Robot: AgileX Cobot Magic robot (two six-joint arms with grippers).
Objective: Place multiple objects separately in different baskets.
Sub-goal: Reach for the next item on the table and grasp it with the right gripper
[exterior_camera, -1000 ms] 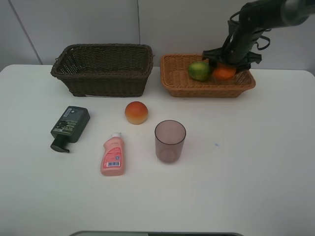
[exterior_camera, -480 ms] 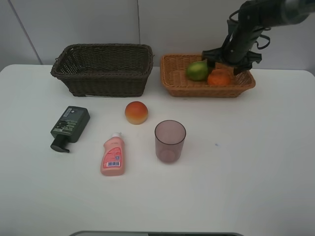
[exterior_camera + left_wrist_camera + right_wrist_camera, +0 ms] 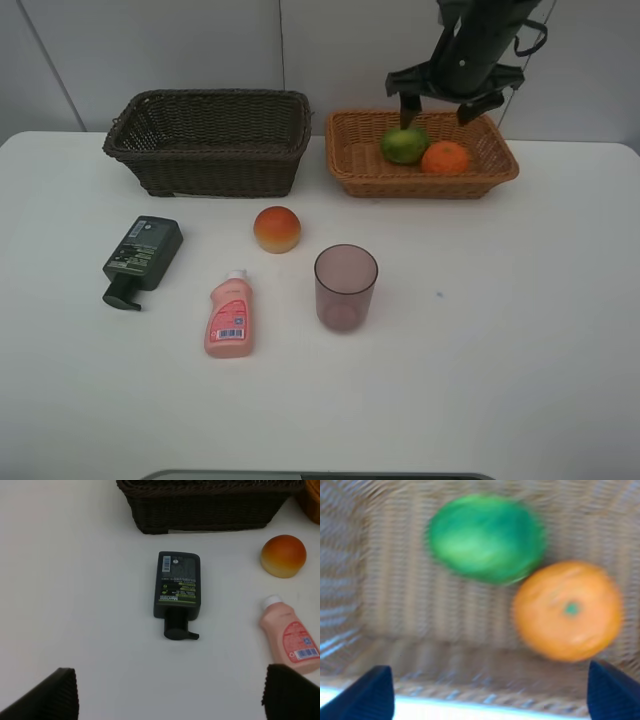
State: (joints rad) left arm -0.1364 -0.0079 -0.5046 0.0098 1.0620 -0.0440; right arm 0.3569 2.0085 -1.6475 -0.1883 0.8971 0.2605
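The orange [image 3: 445,157] and the green fruit [image 3: 404,145] lie side by side in the light tan basket [image 3: 352,165]. My right gripper [image 3: 437,106] hangs open just above them, holding nothing. The right wrist view, blurred, shows the green fruit [image 3: 487,537] and the orange [image 3: 567,610] below the open gripper [image 3: 492,680]. On the table lie the peach-like fruit [image 3: 277,229], dark green pump bottle [image 3: 143,258], pink bottle [image 3: 229,315] and upright purplish tumbler [image 3: 346,287]. The dark brown basket [image 3: 210,140] holds nothing visible. My left gripper [image 3: 170,680] is open above the table near the pump bottle [image 3: 178,587].
The white table runs wide in front of and to the right of the tumbler. A pale wall stands close behind both baskets. The left wrist view also shows the peach-like fruit [image 3: 283,555], the pink bottle [image 3: 290,640] and the dark basket's wall [image 3: 210,510].
My right gripper let go of the orange and rose out of the tan basket. The orange now rests beside the green fruit. Nothing else moved.
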